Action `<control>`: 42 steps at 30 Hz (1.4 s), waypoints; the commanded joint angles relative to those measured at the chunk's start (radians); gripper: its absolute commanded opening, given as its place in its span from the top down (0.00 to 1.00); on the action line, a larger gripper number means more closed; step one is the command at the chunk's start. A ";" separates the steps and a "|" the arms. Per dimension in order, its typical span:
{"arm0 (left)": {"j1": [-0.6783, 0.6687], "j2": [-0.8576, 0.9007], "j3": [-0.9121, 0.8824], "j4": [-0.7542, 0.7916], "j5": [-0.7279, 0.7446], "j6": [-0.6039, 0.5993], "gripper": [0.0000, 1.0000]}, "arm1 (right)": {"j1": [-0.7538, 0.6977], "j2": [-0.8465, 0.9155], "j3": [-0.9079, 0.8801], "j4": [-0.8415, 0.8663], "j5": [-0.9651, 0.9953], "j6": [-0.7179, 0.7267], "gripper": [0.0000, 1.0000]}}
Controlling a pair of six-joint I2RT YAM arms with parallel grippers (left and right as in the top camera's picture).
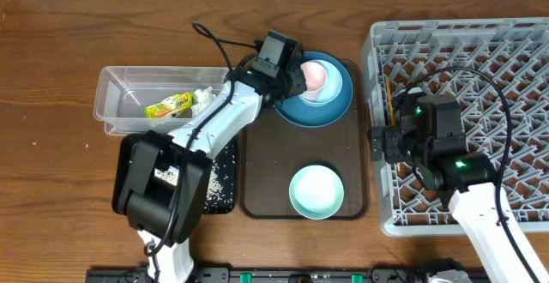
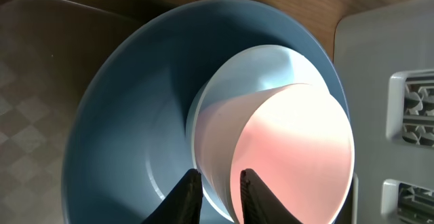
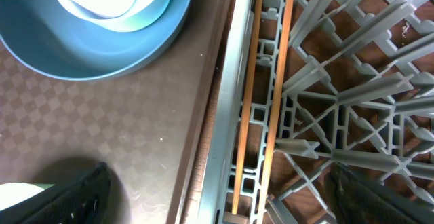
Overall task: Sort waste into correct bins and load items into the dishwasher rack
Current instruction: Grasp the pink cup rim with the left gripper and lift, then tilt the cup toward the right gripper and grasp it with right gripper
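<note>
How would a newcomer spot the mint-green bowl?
Start at the large grey plastic lattice rack on the right; the brown rectangular serving tray lies just left of it. The pale mint-green round bowl sits alone at the tray's near end, whereas the small light-blue bowl is stacked on the dark-blue round plate at the far end.

Bare tray (image 1: 283, 150) lies open between the plate (image 1: 322, 116) and the mint bowl (image 1: 316, 191). The cup (image 1: 313, 75) crowds the plate's far side. The left arm (image 1: 214, 124) crosses over the black tray (image 1: 225, 176) and the right end of the tub (image 1: 116, 103). Upright pegs fill the rack (image 1: 480, 43), just beside the tray. The table (image 1: 51, 86) left of the tub is open.
</note>
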 commanded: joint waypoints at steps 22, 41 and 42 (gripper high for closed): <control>-0.007 0.011 0.004 -0.022 -0.016 0.002 0.94 | 0.003 0.000 0.014 0.001 0.006 -0.012 0.01; 0.078 -0.209 0.004 -0.029 0.277 0.002 0.94 | 0.003 -0.003 0.014 -0.008 0.006 -0.012 0.01; 0.091 -0.232 0.004 -0.045 0.346 0.002 0.94 | 0.003 -0.003 0.014 -0.009 0.002 -0.012 0.01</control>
